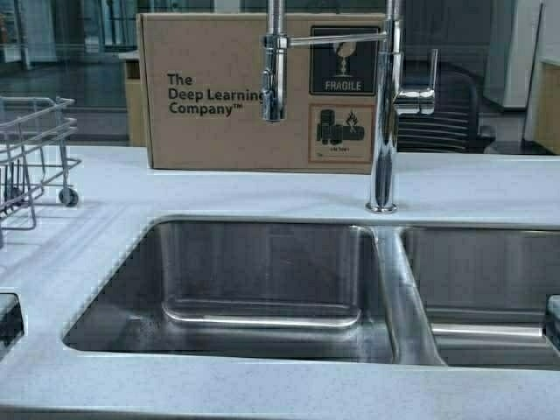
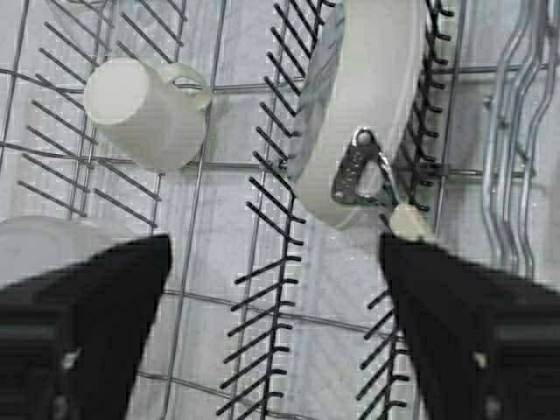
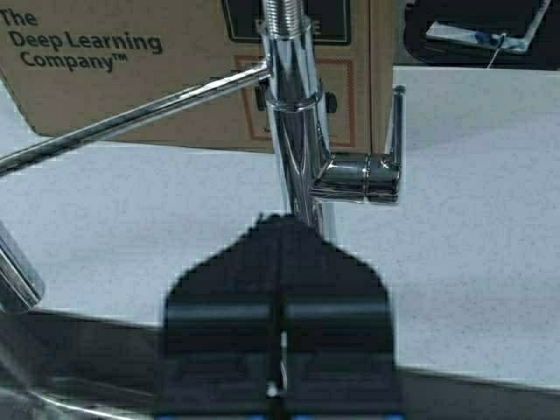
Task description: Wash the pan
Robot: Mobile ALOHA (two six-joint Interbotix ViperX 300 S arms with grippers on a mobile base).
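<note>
— Black fingers first: the left gripper [image 2: 276, 337] hangs over the dish rack [image 1: 35, 153], jaws wide apart, nothing between them. Where's the pan?

— Just beyond those fingertips. The pan [image 2: 359, 105] stands on edge among the rack's black tines, off-white, its stubby handle [image 2: 407, 220] pointing towards the gripper, a metal bracket [image 2: 359, 171] fixing it to the body.

— And the other arm?

— The right gripper [image 3: 280, 324] sits low at the sink's edge with its jaws pressed together, facing the faucet [image 1: 383, 105] and its lever [image 3: 395, 131].

— What could spoil the pickup?

— I'd judge the tines. A finger coming down askew could snag one, or catch only the handle tip so the pan twists free and clatters. A mug [image 2: 144, 114] stands upside down nearby in the rack, and something pale and round shows behind the other finger.

— Farther out?

— The steel sink [image 1: 262, 289] is bare, and the spray head [image 1: 273, 79] hangs over it. Behind stands a cardboard box [image 1: 219, 87].
</note>
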